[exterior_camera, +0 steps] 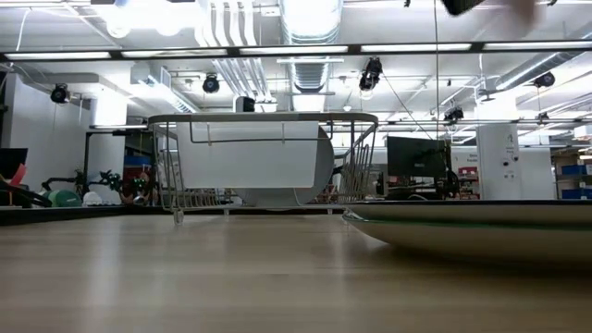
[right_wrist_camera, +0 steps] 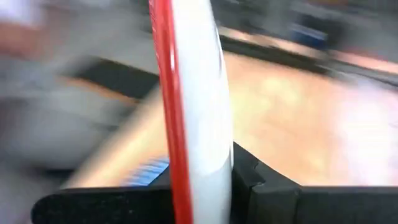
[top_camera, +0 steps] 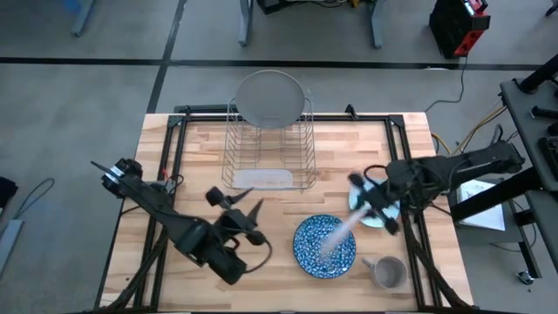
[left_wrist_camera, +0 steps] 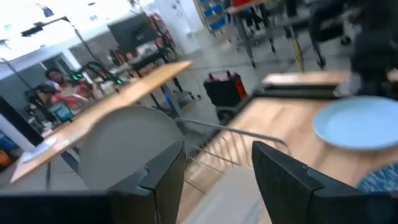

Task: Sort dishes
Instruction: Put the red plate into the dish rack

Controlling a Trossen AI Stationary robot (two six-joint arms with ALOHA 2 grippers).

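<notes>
Right gripper clamps the red-rimmed plate on edge above the blue speckled plate; left gripper hangs open and empty.

High view: large plain grey round plate (top_camera: pixel 270 98) stands in the wire dish rack (top_camera: pixel 268 155); blue speckled round plate (top_camera: pixel 324 247) lies flat beside the grey handled mug (top_camera: pixel 385 272); right gripper (top_camera: pixel 370 208) is over a small light-blue plate (top_camera: pixel 390 212); left gripper (top_camera: pixel 241 212) hovers near the rack.
Low view: rack and grey plate behind a near plate rim.
Left wrist view: fingers (left_wrist_camera: pixel 163 176) spread apart.
Right wrist view: red-rimmed white plate (right_wrist_camera: pixel 189 106) is pinched between the fingers.
</notes>
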